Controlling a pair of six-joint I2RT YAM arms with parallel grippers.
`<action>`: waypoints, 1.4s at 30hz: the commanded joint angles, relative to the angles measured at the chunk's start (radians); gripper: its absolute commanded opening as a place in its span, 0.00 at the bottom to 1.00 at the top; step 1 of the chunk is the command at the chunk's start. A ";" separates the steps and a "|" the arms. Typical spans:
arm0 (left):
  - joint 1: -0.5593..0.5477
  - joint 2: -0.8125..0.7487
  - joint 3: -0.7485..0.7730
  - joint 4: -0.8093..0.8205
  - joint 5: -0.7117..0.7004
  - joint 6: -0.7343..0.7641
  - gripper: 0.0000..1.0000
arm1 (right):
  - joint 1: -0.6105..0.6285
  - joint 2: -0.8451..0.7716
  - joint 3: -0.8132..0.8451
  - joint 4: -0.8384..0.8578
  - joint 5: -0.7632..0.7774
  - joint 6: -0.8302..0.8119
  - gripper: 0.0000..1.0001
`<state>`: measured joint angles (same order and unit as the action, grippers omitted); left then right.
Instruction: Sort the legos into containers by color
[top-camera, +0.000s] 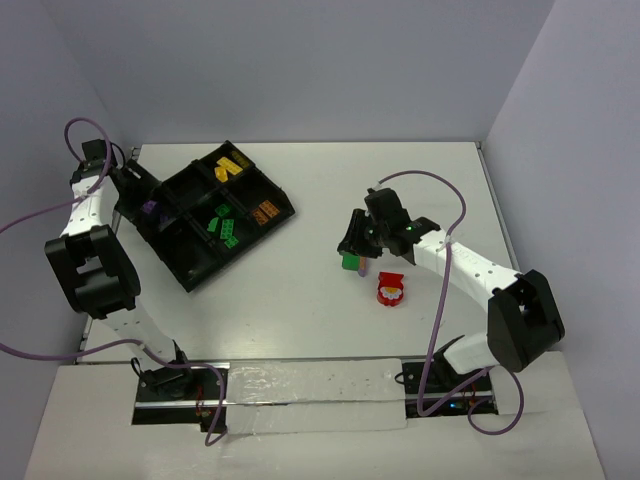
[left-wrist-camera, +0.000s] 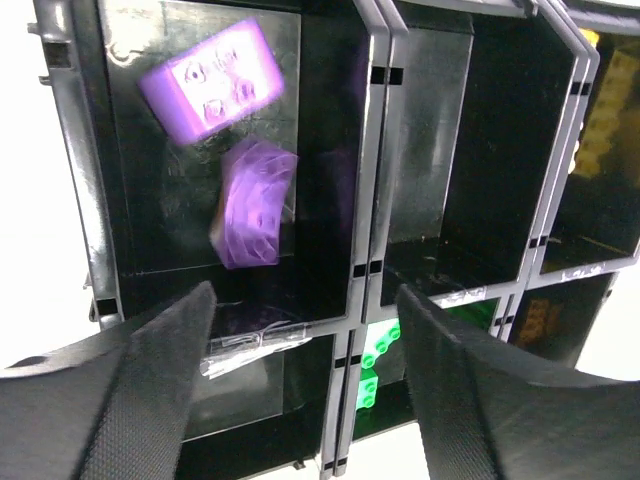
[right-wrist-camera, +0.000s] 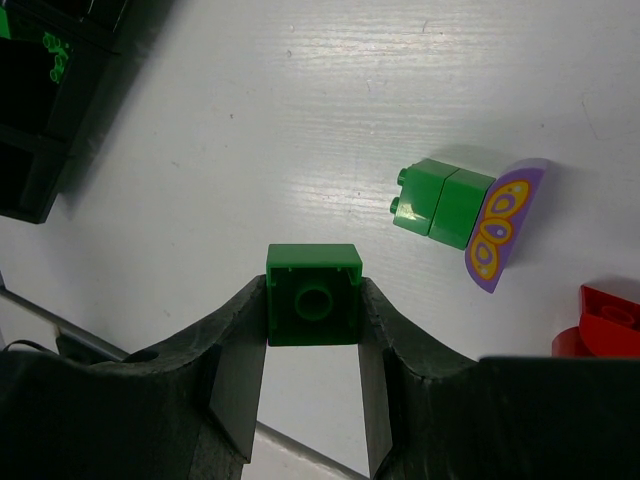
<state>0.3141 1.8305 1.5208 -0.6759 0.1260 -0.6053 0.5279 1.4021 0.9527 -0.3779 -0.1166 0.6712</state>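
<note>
— At the left, what have you got?
— My left gripper (left-wrist-camera: 302, 300) hangs spread wide over the tray's (left-wrist-camera: 365, 150) end compartment, where two purple bricks (left-wrist-camera: 210, 80) lie.
— And right?
— My right gripper (right-wrist-camera: 313, 290), arm bent low, pinches a square green brick (right-wrist-camera: 314, 300), hollow side facing the wrist camera. Nearby, the green bar (right-wrist-camera: 440, 200) lies flat, its patterned purple end pointing away.

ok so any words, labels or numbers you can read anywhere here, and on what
None can be read in any view.
Purple brick in the black tray: raised marks on its face, too blurred to read.
Purple wing piece: yellow-orange spots, a pattern, not text.
Green brick in the right hand: plain.
</note>
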 joint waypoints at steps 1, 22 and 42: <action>0.001 -0.039 0.007 0.034 0.036 0.033 0.84 | 0.019 -0.006 0.024 0.008 0.027 -0.008 0.00; -0.454 -0.416 -0.264 0.011 0.235 0.055 0.84 | 0.337 0.326 0.433 -0.075 0.076 -0.067 0.00; -0.458 -0.439 -0.282 -0.128 -0.103 0.015 0.80 | 0.370 0.670 0.640 -0.167 0.157 -0.092 0.08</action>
<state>-0.1429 1.4193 1.2339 -0.7908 0.0811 -0.5740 0.8872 2.0390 1.5090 -0.5292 0.0046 0.5823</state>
